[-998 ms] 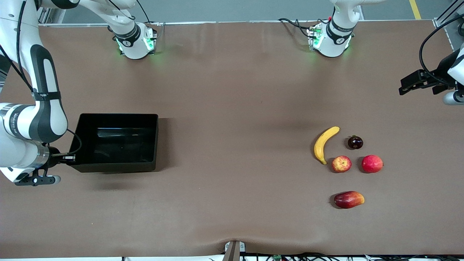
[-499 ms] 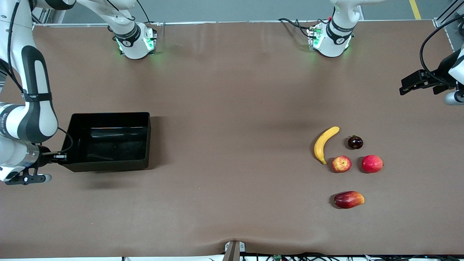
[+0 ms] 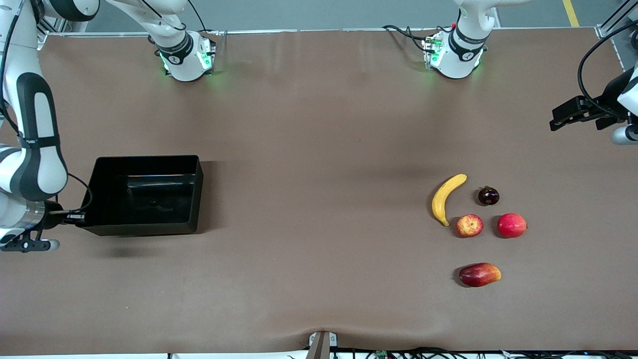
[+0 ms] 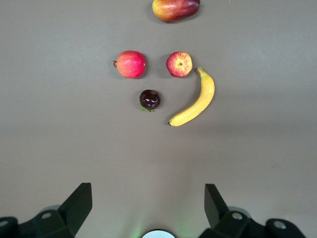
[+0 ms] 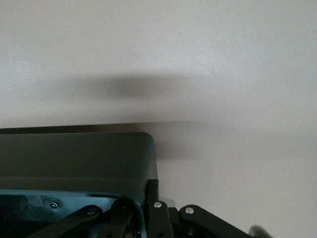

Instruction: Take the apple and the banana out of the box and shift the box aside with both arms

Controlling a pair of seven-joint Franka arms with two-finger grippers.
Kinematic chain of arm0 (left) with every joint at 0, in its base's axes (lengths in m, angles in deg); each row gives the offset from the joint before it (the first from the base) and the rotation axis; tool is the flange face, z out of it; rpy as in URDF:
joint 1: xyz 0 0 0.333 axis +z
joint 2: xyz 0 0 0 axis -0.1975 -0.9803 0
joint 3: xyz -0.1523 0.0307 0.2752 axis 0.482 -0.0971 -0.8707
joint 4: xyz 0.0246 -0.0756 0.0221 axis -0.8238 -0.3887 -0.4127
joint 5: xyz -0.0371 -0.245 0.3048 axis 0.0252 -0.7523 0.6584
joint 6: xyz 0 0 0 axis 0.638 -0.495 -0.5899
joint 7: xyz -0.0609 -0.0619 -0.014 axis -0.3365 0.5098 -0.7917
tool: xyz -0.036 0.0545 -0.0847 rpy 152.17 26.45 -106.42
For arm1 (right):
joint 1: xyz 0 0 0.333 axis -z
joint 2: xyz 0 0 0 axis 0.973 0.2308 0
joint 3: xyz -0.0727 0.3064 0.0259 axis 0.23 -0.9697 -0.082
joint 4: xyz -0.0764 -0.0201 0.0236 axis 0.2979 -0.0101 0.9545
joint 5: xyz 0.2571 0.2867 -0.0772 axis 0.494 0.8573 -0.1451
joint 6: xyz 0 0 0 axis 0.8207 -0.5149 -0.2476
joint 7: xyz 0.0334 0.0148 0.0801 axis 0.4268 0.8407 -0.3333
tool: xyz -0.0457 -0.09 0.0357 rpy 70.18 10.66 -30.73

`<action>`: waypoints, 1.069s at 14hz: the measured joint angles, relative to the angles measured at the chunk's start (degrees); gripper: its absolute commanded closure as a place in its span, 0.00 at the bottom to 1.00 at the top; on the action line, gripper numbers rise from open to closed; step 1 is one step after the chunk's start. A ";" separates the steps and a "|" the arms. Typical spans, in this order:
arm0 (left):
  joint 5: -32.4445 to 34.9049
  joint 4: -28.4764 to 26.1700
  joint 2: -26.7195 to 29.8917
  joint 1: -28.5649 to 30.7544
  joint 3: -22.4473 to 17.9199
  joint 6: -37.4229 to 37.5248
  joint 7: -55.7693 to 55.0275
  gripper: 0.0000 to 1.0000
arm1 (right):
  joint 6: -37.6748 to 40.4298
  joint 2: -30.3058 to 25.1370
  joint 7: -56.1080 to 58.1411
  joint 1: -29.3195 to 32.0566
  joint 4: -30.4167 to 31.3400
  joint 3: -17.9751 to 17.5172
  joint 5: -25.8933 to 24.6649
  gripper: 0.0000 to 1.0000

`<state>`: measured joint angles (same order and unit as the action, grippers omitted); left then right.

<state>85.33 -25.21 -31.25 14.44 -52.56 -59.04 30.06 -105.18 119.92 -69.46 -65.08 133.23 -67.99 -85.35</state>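
The right claw [image 3: 79, 217] was shut tight on the black box's [image 3: 144, 194] wall, w/ the box at the right arm's end of the counter [image 3: 319, 149]. The left claw [image 3: 565, 113] hung wide open over the counter's left-arm end. The banana [image 3: 445, 197] lay w/ the apple [image 3: 469, 225] at about its 4 o'clock.

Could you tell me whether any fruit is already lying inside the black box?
No, the black box holds no fruit; the banana and the apple lie on the table toward the left arm's end.
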 measured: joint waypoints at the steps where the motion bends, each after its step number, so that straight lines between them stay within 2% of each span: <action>1: 0.00 0.00 0.00 -0.01 0.00 0.00 0.00 0.00 | 0.00 0.05 0.00 0.01 0.11 0.20 0.27 1.00; 15: 0.00 -0.03 0.00 -0.04 0.00 0.00 0.00 0.00 | -2.84 3.54 2.97 0.99 0.28 1.35 0.87 1.00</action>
<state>85.33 -25.24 -31.25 14.41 -52.56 -59.04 30.06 -108.02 123.46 -66.49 -64.09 133.52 -66.65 -84.48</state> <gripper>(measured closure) 0.000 0.943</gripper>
